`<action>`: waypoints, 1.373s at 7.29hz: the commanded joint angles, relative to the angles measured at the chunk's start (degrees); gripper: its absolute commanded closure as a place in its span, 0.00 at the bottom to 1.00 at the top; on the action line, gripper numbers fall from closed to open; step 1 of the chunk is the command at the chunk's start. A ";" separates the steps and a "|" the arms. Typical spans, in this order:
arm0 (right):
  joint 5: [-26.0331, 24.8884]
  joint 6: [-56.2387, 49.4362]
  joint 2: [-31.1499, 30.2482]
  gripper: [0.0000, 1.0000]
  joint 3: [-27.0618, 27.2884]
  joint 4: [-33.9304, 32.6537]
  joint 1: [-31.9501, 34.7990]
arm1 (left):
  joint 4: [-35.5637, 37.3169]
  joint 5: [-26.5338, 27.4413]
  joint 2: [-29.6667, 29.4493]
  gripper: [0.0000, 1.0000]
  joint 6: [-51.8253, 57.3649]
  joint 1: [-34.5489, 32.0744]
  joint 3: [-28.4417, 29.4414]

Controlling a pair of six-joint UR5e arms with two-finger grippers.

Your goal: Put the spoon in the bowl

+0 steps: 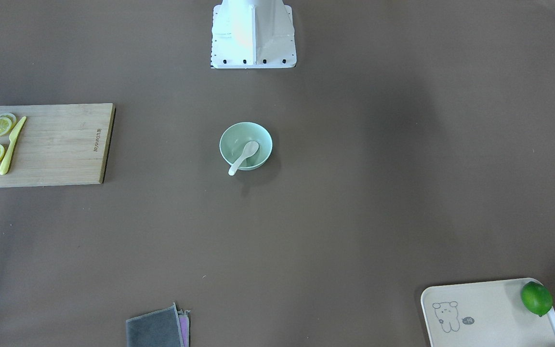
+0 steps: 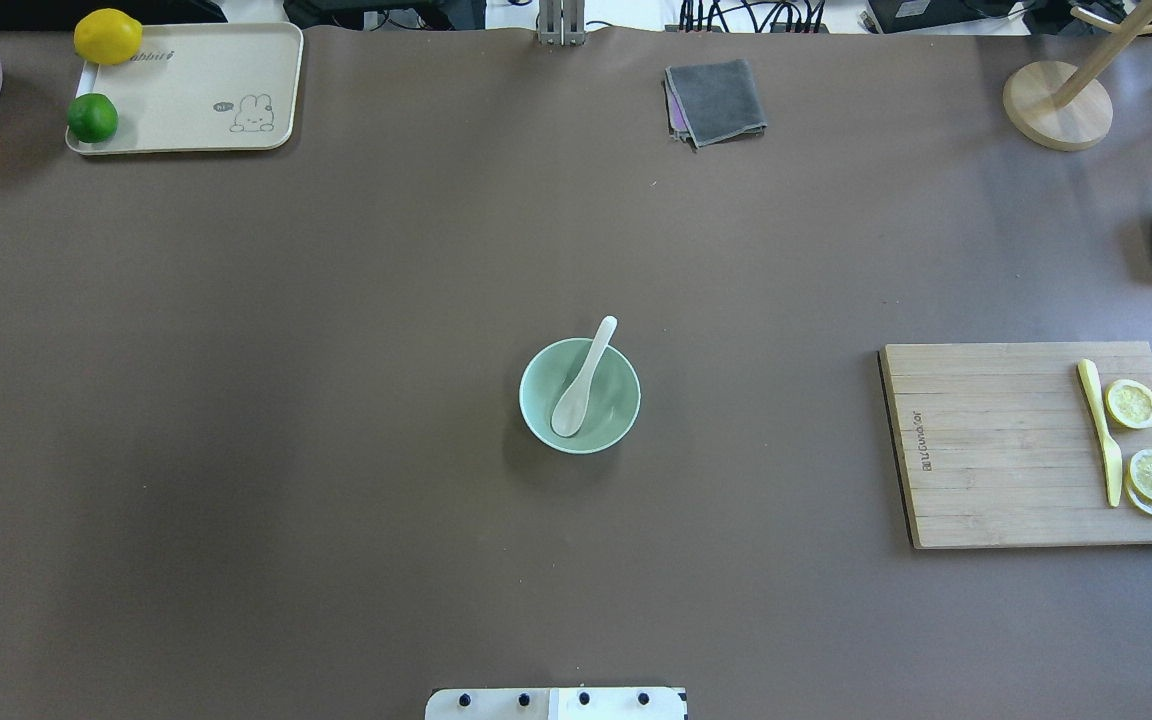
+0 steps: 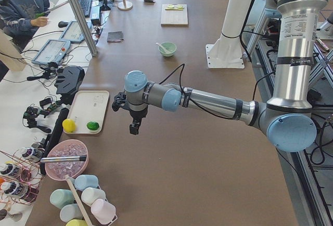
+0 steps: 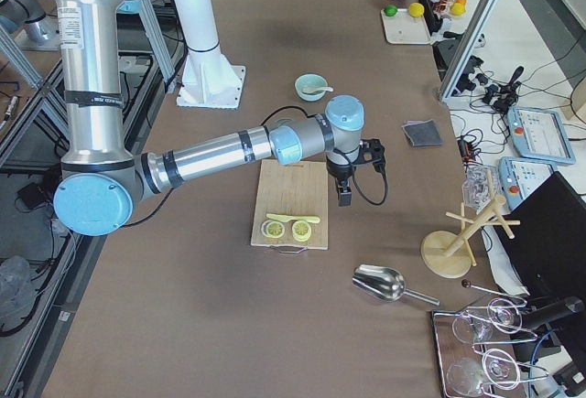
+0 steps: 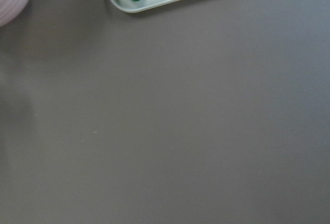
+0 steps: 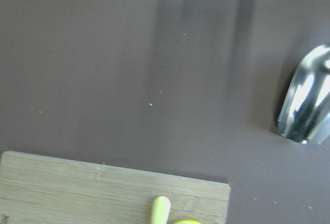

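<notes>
Your spoon (image 2: 586,375) rests scoop-first in the bowl (image 2: 621,405) mid-bench, so placing looks finished and no further move seems needed; whether the left gripper (image 3: 134,128) or right gripper (image 4: 345,199) is wide or narrow, you cannot tell.

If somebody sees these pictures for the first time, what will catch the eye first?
The mint-green bowl stands alone in the middle of the brown table, with the white spoon in it, its handle leaning over the far rim. Next come the wooden board on the robot's right, carrying lemon slices and a yellow knife, and the tray at the far left corner with a lime and a lemon.
</notes>
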 commanded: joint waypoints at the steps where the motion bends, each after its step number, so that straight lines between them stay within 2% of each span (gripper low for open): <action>1: 1.54 -13.39 -1.13 0.00 -2.97 -4.69 7.43 | 8.04 -1.73 0.18 0.02 9.95 -5.42 0.36; 3: 2.94 -17.55 -1.74 0.00 -6.22 -5.76 10.78 | 8.66 -6.89 0.54 0.02 9.98 -5.79 0.36; 5: 3.13 -17.91 -3.32 0.00 -7.45 -5.41 14.31 | 9.63 -7.10 0.71 0.02 9.72 -6.05 0.10; 7: 2.95 -20.63 -4.64 0.00 -8.08 -5.14 14.58 | 9.72 -10.77 2.29 0.02 9.45 -5.88 1.49; 8: 2.95 -20.64 -4.64 0.00 -8.25 -5.14 15.37 | 8.67 -10.79 2.21 0.02 10.24 -5.88 2.98; 10: 2.34 -20.72 -3.95 0.00 -10.25 -5.06 16.17 | 8.13 -9.91 2.38 0.02 9.72 -6.05 1.25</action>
